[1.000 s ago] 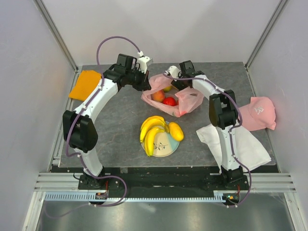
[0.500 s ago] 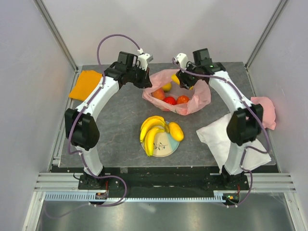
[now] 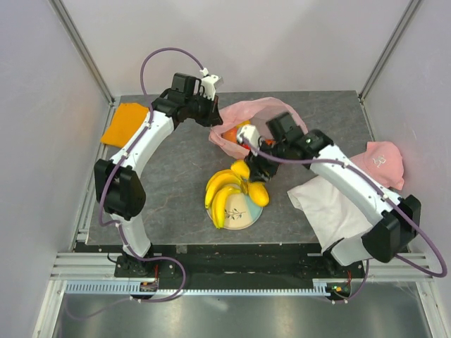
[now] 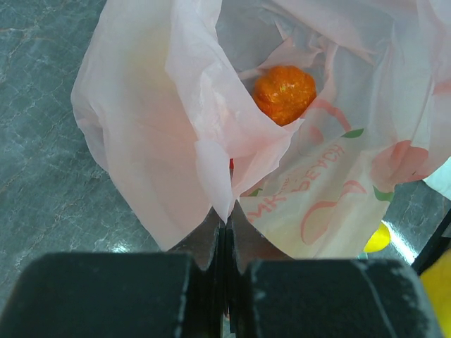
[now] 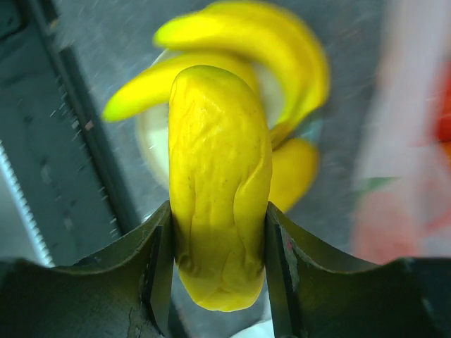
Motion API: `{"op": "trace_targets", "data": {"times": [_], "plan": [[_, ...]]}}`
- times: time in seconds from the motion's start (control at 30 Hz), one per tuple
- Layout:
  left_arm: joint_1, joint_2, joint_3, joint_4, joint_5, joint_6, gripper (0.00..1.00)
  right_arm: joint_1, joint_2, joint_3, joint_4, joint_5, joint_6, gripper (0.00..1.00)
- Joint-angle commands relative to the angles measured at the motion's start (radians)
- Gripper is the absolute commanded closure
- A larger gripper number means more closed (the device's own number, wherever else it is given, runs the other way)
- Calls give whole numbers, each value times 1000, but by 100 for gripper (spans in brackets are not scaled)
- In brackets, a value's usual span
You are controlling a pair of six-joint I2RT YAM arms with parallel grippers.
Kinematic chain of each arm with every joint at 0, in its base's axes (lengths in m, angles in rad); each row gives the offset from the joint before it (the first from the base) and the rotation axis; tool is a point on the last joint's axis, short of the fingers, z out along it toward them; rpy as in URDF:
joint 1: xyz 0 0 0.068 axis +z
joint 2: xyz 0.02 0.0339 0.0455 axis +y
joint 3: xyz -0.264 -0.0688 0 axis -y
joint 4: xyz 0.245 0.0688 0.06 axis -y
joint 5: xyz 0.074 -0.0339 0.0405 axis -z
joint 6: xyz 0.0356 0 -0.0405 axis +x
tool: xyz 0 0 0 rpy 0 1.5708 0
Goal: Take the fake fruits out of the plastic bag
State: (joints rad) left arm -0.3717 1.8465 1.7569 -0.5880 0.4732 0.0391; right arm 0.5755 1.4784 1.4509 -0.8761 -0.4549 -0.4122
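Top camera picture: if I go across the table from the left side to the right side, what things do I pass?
orange cloth → bananas → white cloth → pink cap

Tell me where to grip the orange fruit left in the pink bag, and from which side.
Probably across its round middle, coming in through the bag's open mouth. The orange fruit is a ball, so any width serves; folds of the plastic bag wrap its sides, and the left pincer, shut on the rim, holds the mouth open.
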Motion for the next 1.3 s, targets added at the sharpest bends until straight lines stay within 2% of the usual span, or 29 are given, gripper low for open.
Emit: {"op": "trace_targets", "data": {"times": [0.0,0.1,0.4,0.53,0.73,0.83,1.0,1.1,1.13,1.27], "plan": [[-1,-67,17,36,-11,-24,98,145,-108,-168,18,-2,139,75],[-1,-98,-11,34,-7,-22,98,191,-106,-237,54,-11,257,76],[1,-191,-88,33,-7,-16,99,195,10,-348,149,34,674,76],[-1,-228,-108,34,-10,-18,98,195,46,-365,163,41,789,79],[-1,-251,-129,36,-19,-4,98,210,146,-307,195,65,946,75],[-1,-257,-142,36,-15,-2,98,233,192,-270,172,127,980,76],[-1,-262,-149,36,-5,-11,99,239,243,-247,170,145,1026,75],[-1,-263,-151,34,-4,-11,98,253,258,-251,173,148,1038,62],[1,-263,-152,36,-1,-11,98,256,260,-253,178,147,1040,54],[-1,-259,-151,40,11,-21,98,268,258,-250,196,130,1043,39]]}}
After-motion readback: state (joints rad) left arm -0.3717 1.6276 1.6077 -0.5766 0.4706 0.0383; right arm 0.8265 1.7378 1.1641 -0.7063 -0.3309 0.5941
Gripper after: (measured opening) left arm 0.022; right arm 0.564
